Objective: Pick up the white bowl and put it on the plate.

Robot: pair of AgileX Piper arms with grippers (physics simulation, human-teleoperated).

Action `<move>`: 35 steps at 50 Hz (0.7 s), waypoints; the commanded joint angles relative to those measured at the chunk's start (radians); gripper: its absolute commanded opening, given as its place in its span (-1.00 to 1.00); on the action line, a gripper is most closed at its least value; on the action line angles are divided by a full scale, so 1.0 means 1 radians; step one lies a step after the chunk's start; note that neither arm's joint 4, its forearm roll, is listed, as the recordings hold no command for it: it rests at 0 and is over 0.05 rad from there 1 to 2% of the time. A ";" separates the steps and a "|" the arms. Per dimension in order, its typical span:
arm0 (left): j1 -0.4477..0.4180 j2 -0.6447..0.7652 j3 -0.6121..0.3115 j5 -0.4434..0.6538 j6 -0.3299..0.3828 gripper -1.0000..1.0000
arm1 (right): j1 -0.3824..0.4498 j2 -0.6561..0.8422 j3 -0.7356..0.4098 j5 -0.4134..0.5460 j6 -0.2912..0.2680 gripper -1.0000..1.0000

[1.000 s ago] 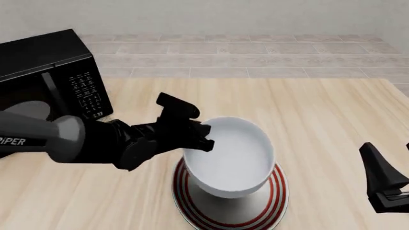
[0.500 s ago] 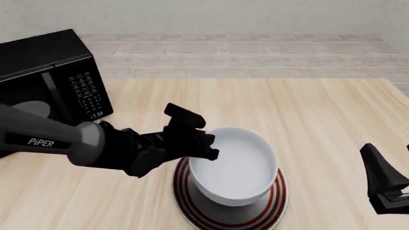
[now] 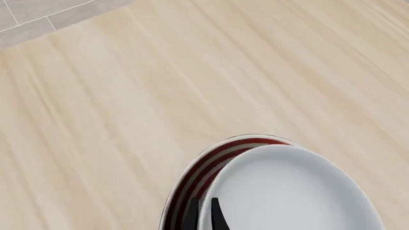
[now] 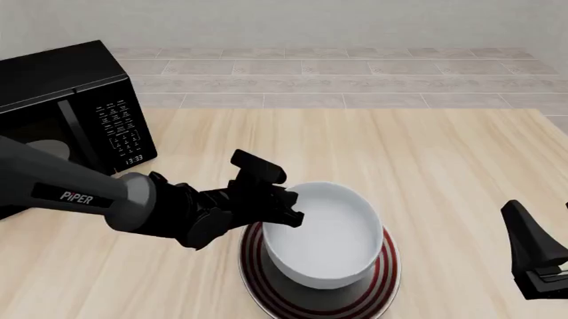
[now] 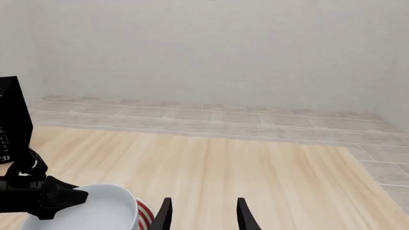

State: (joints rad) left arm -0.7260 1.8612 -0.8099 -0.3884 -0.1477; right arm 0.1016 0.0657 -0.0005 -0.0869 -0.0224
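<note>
The white bowl [image 4: 325, 234] sits low over the red-ringed plate [image 4: 257, 287] at the front middle of the table; I cannot tell whether they touch. My left gripper [image 4: 282, 207] is shut on the bowl's left rim. In the left wrist view its fingers [image 3: 218, 219] straddle the rim of the bowl [image 3: 294, 191], with the plate [image 3: 203, 167] showing just beyond. My right gripper [image 4: 535, 260] is open and empty at the right edge, apart from the bowl. In the right wrist view my right gripper [image 5: 203, 216] is spread, with the bowl [image 5: 102, 211] and the plate [image 5: 144, 211] at the lower left.
A black microwave [image 4: 62, 100] stands at the back left of the table, close behind my left arm; it also shows in the right wrist view [image 5: 11, 120]. A tiled floor and wall lie beyond the table's far edge.
My left gripper has lowered the bowl toward the plate and shifted it slightly right. The right gripper has not moved.
</note>
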 commanded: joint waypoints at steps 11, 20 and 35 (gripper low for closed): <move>0.008 0.030 -0.003 -0.017 0.017 -1.00 | 0.002 0.009 0.000 -0.009 0.004 1.00; -0.001 0.007 0.002 -0.018 0.033 1.00 | 0.005 0.024 0.000 -0.022 0.004 1.00; -0.009 -0.075 0.014 0.011 0.019 1.00 | 0.002 0.023 0.000 -0.019 0.003 1.00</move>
State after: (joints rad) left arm -0.7353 1.8405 -0.8087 -0.3898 -0.1319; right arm 0.1046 0.0880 -0.0003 -0.1067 -0.0186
